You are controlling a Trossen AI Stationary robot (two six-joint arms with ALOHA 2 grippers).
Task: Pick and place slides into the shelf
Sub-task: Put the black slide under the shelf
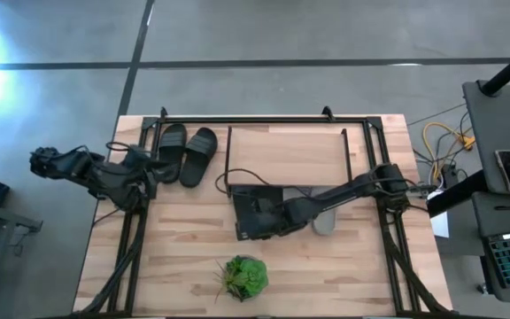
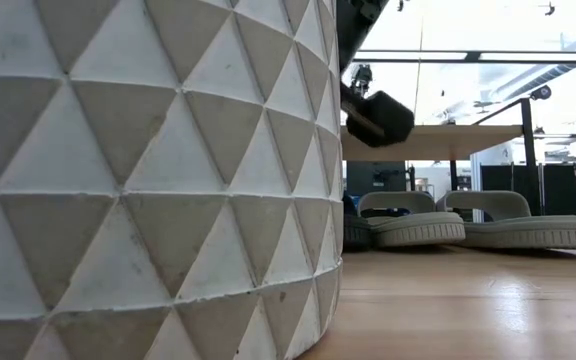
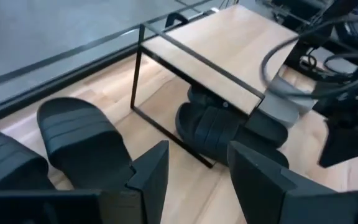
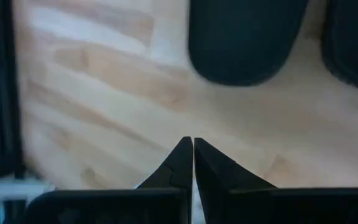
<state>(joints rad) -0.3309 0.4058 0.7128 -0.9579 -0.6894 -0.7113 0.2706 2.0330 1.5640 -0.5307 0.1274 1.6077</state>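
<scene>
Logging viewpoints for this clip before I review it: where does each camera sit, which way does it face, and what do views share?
High: overhead, straight down on shelf, both arms, black slides and plant.
Low: tabletop height, behind the white pot, facing grey slides; an arm end above.
Left wrist: past the open left gripper toward shelf.
Right wrist: down at the table past the shut right gripper.
Shared: high and left wrist show shelf and black slides.

Glare at high view's left edge; right wrist view blurred, perhaps unfocused
</scene>
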